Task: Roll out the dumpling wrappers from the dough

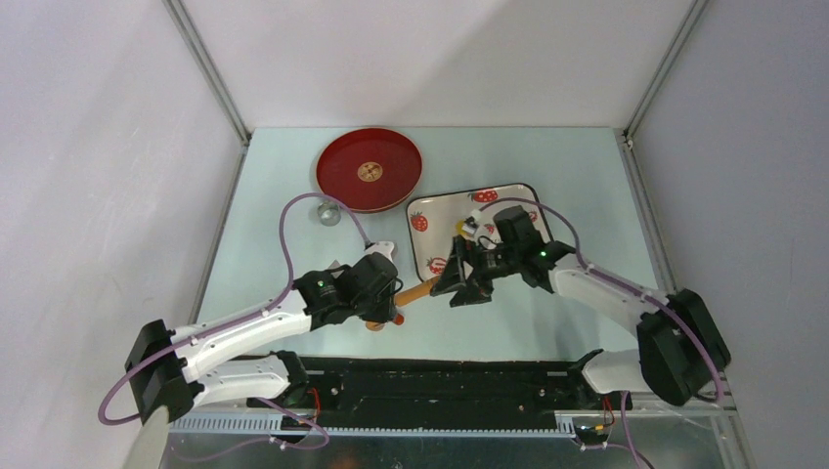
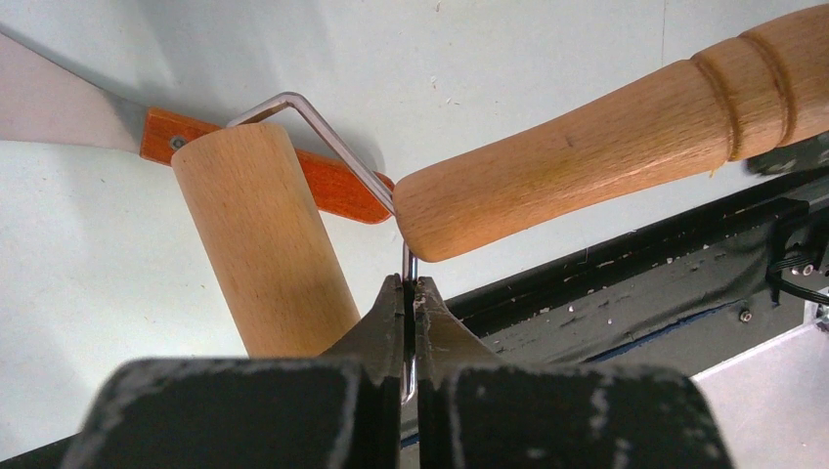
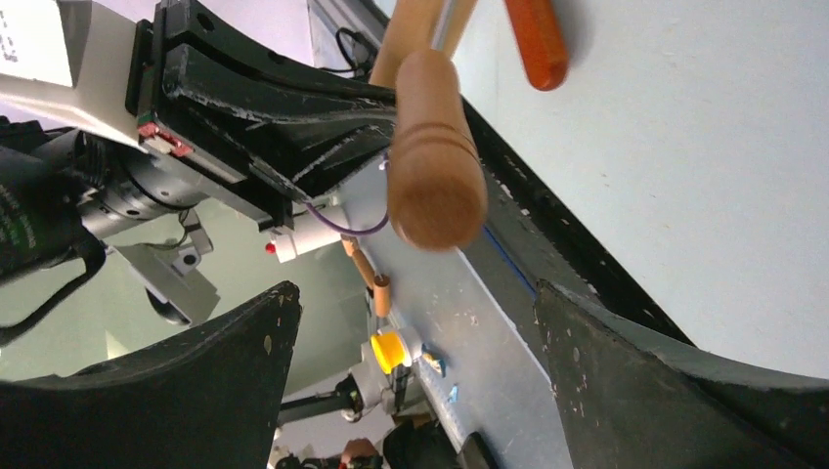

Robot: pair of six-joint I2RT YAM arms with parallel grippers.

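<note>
Left hand (image 2: 411,293): jaws pressed together, pinching the thin wire frame of the roller (image 2: 587,166) just behind the wooden handle. The drum hangs off the bent wire at 9 o'clock of the handle. It sits over an orange-handled scraper (image 2: 327,188) that lies flat on the worktop (image 1: 293,195).

Right hand (image 3: 415,293): fingers spread wide, nothing between them. It faces the butt end of the roller handle from the 3 o'clock side. In the right wrist view the handle end floats ahead of the gap, centred but not yet inside it.

Dough (image 1: 460,228): only a yellow speck shows on the strawberry tray (image 1: 442,210), at 1 o'clock from the roller and tucked against the right arm. It is too small and too covered to judge its shape. Nothing rolled flat that I can make out.

Other items: red plate (image 1: 342,161) at 12 o'clock of the worktop, and a small metal ring (image 1: 327,213) just off the plate's 7 o'clock edge.

Step in hand, as I read it: passing the roller from a wire pinch to a proper grip on the handle. No rolling has begun.

Next move calls for the right hand to slide forward along the handle axis until the wood sits well between the fingers, then close firmly. Only after that should the left hand let go of the wire, or the drum may swing. The roller then needs carrying toward 1 o'clock, onto the tray.
</note>
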